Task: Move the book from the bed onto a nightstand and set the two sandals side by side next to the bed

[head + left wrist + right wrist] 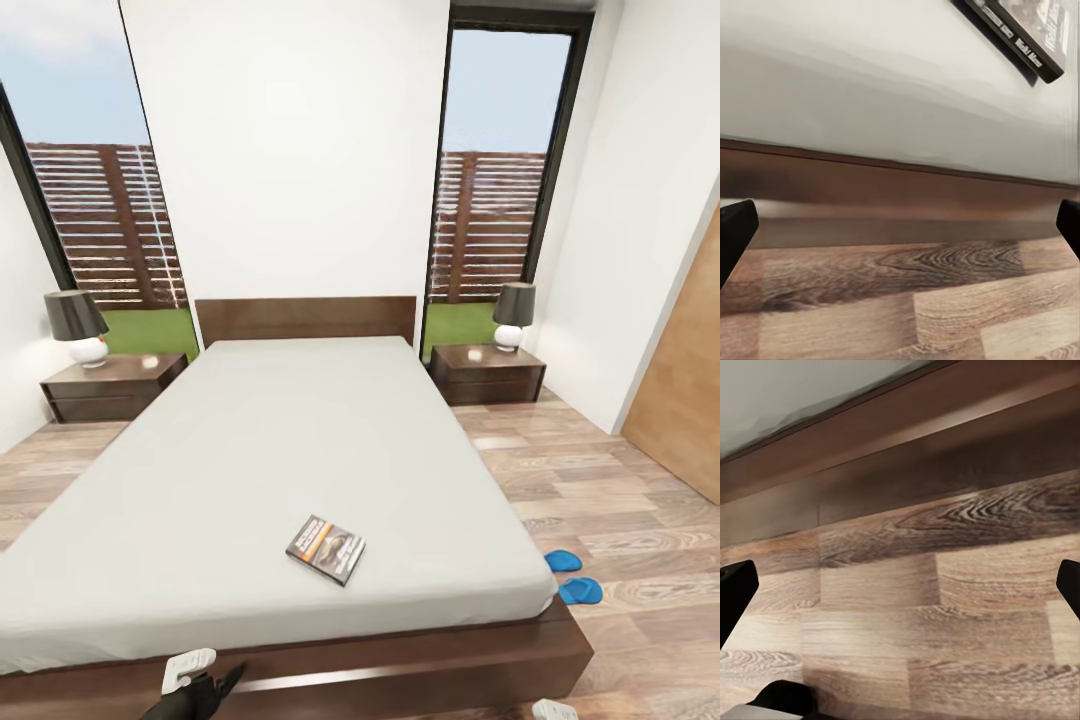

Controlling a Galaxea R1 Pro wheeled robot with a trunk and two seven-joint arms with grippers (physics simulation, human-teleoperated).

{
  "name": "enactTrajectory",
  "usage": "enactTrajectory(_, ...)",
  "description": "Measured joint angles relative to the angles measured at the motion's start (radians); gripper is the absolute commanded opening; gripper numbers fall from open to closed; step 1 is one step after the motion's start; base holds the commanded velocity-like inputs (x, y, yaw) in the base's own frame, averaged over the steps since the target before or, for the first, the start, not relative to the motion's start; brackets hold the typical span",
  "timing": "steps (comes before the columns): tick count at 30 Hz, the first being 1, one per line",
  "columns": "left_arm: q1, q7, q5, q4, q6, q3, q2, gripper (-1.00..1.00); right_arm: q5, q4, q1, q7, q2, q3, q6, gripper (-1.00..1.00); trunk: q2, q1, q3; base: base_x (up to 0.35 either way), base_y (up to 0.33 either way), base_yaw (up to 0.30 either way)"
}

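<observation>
Book (326, 549) lies flat on the bed (260, 450) mattress near its foot edge, long axis angled toward the bed's far left corner. Two sandals (571, 576) on the floor (620, 520) beside the bed's right foot corner, one just behind the other. Nightstands (488, 372) flank the headboard, each carrying a lamp (513, 315). Left gripper (900, 217) and right gripper (900, 585) both spread wide, empty, low by the bed's foot frame.

White walls (290, 150) enclose a room with a light wood-plank floor (610, 500). Two tall dark-framed windows (490, 170) on the far side show a slatted brown fence (95, 220), grass and blue sky. Daylight is soft and even. A wooden door panel (690, 370) stands at the right.
</observation>
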Motion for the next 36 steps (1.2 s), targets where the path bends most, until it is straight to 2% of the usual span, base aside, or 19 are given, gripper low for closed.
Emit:
enactTrajectory(14, 0.0, 0.0, 0.0, 0.0, 0.0, 0.001, 0.001, 1.0, 0.001, 0.0, 0.0, 0.0, 0.0, 0.001, 0.0, 1.0, 0.098, -0.054, 0.035, 0.0, 0.0, 0.006)
enactTrajectory(36, 0.0, 0.0, 0.0, 0.0, 0.0, 0.0, 0.001, 1.0, 0.001, 0.0, 0.0, 0.001, 0.0, 0.001, 0.0, 1.0, 0.098, -0.054, 0.035, 0.0, 0.0, 0.209)
